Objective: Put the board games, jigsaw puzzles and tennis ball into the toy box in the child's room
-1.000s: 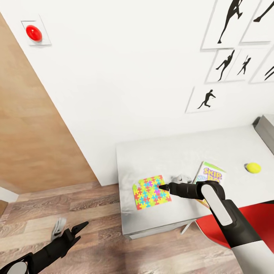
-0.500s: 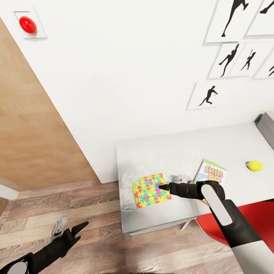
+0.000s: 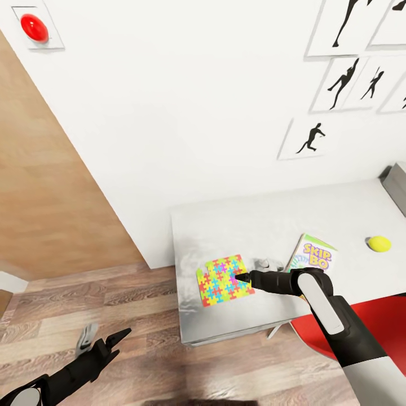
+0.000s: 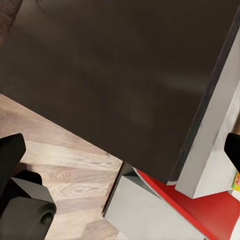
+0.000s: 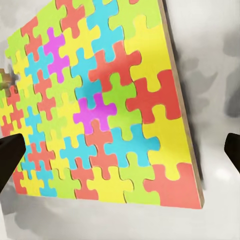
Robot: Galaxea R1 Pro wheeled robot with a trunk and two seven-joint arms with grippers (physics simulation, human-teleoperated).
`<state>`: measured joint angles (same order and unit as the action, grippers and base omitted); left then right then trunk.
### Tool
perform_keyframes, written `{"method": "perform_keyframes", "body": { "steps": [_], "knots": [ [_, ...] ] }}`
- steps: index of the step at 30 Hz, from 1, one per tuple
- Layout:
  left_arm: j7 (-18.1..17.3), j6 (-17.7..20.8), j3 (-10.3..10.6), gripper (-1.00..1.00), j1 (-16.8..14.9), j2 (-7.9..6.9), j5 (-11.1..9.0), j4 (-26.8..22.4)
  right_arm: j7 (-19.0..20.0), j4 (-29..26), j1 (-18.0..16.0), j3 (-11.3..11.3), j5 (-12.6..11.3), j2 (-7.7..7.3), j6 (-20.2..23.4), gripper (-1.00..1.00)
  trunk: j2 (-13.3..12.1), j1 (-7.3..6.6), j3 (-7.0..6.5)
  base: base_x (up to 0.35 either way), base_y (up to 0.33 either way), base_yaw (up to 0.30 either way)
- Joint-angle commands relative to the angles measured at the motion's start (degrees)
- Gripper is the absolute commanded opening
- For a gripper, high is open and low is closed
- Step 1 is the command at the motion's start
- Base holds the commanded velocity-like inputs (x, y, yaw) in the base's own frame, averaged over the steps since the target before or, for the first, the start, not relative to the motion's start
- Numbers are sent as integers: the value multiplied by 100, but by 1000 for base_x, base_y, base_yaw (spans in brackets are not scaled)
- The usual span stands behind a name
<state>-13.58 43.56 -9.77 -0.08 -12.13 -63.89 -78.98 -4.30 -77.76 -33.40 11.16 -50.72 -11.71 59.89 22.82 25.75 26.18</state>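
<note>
Head view is showing the right gripper (image 3: 243, 277) hovering with fingers spread over the jigsaw puzzle (image 3: 224, 279), at its right edge. Left gripper (image 3: 107, 344), also spread, is hanging well apart.

A jigsaw puzzle (image 3: 224, 279), a thin square slab of yellow, pink, blue, green and orange interlocking pieces, lies flat near the worktop's (image 3: 254, 225) front left corner. At its 3 o'clock a "SKIP-BO" board game (image 3: 313, 256) lies flat, turned askew. Further toward 3 o'clock rests the small yellow-green tennis ball (image 3: 379, 243). A grey toy box (image 3: 397, 183) corner shows at 2 o'clock.
</note>
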Motion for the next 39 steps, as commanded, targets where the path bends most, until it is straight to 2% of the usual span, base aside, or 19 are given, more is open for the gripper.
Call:
{"method": "perform_keyframes", "body": {
  "steps": [1,21,39],
  "knots": [
    [-13,30,-8,100,-1,1,-1,-3,-45,-5,-4,9,-44,-5,11,100,9,3,10,0,0,0],
    [-13,30,-8,100,-1,1,-1,-3,-39,135,-169,0,-52,-25,11,100,9,3,24,0,0,2],
    [-13,28,-8,100,-1,1,2,-3,-40,186,-224,-14,-58,-53,11,100,9,3,25,0,0,88]
  ]
}}
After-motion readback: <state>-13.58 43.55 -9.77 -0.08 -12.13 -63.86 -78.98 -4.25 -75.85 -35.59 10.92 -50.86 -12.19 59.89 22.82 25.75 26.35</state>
